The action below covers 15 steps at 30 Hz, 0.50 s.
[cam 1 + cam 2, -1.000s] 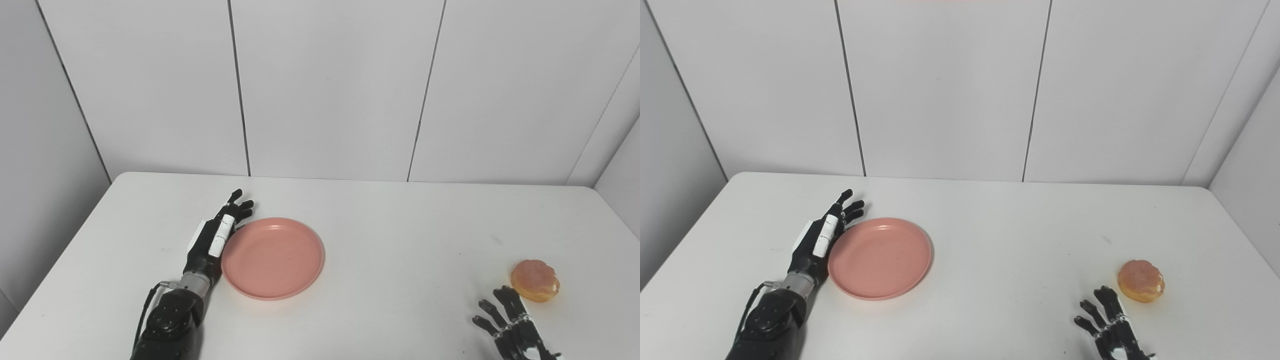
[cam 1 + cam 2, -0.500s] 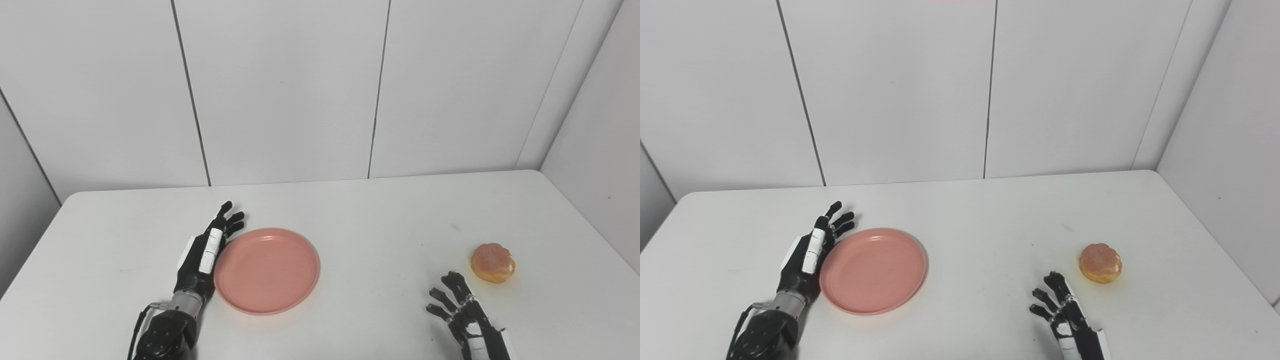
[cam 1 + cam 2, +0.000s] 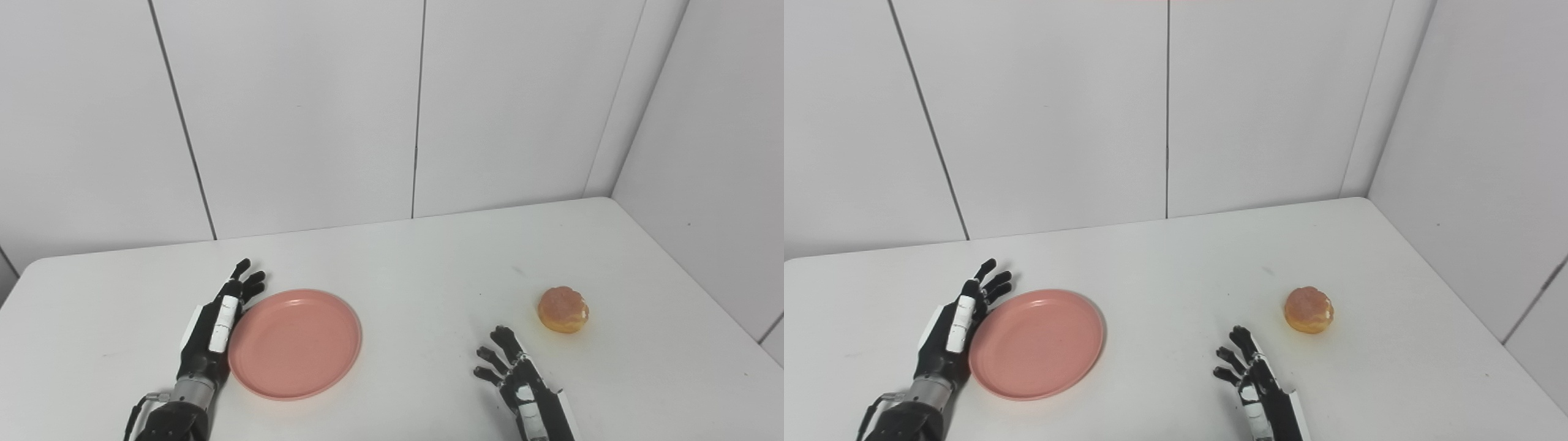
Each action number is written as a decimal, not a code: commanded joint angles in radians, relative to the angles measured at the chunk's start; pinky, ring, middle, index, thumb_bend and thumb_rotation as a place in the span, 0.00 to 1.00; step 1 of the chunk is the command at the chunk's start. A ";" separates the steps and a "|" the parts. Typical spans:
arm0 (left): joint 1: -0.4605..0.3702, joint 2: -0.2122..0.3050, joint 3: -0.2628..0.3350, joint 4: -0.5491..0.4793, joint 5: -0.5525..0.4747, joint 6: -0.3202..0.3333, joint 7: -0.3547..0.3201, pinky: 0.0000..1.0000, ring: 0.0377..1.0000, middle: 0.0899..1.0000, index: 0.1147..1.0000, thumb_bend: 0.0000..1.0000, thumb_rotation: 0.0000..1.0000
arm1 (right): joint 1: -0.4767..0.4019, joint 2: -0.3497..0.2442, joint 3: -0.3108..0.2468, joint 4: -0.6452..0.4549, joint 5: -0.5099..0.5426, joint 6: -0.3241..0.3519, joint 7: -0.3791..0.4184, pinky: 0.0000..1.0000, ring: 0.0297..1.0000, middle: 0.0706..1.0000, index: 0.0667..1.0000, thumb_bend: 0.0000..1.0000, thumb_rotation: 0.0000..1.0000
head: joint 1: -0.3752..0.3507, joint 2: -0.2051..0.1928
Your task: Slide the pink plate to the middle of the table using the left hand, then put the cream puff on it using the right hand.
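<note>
The pink plate (image 3: pixel 295 343) lies flat on the white table (image 3: pixel 416 269), left of the middle. My left hand (image 3: pixel 214 324) is open, fingers straight, its edge resting against the plate's left rim. The cream puff (image 3: pixel 563 309), round and golden brown, sits on the table at the right. My right hand (image 3: pixel 520 383) is open and empty, fingers spread, a short way left of and in front of the puff, not touching it.
White wall panels stand behind the table. A side wall (image 3: pixel 704 153) runs close along the table's right edge. The table's front edge is out of view.
The camera has swung to the right, shifting the whole picture left. The left hand stays against the plate's rim. The right hand has come further up into view, its fingers still spread.
</note>
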 commanded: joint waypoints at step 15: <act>0.018 -0.058 -0.032 -0.087 0.037 0.070 0.016 0.87 0.90 0.87 0.89 1.00 0.94 | -0.027 0.070 0.049 0.097 -0.021 0.113 0.012 0.78 0.85 0.93 0.92 0.85 0.93 | -0.021 0.016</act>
